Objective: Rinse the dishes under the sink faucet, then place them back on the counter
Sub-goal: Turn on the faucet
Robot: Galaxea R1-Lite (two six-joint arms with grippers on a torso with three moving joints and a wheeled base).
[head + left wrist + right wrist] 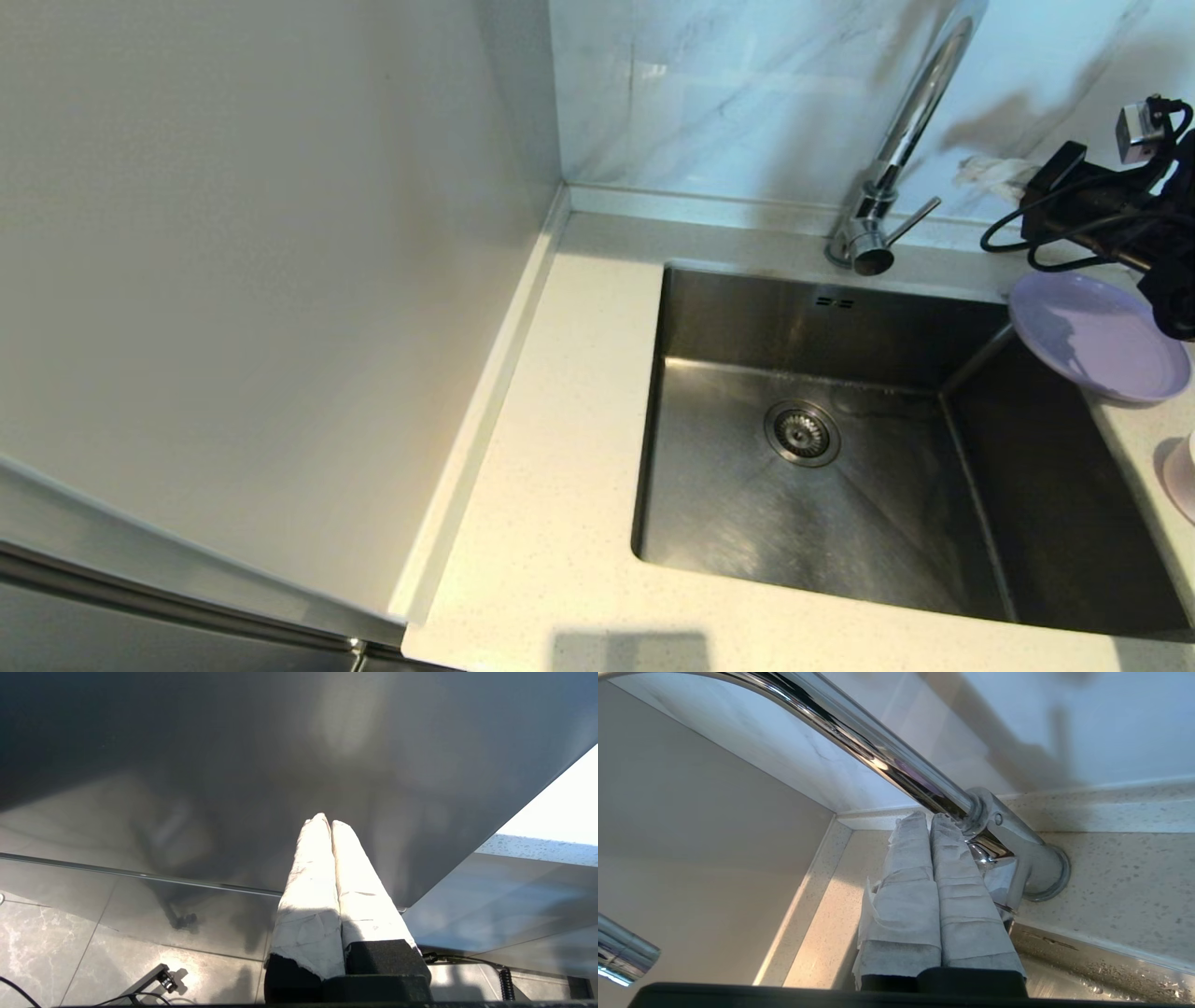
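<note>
The chrome sink faucet rises from the counter behind the sink, its thin lever pointing right. My right gripper hovers just right of the faucet, shut and empty. In the right wrist view its wrapped fingertips lie close beside the faucet body; I cannot tell if they touch. The lilac plate rests on the right counter, overhanging the sink corner. The pink bowl peeks in at the right edge. My left gripper is parked low, shut and empty.
The steel sink has a round drain in its floor. A cream wall panel borders the counter's left side. The left wrist view faces a dark cabinet front above floor tiles.
</note>
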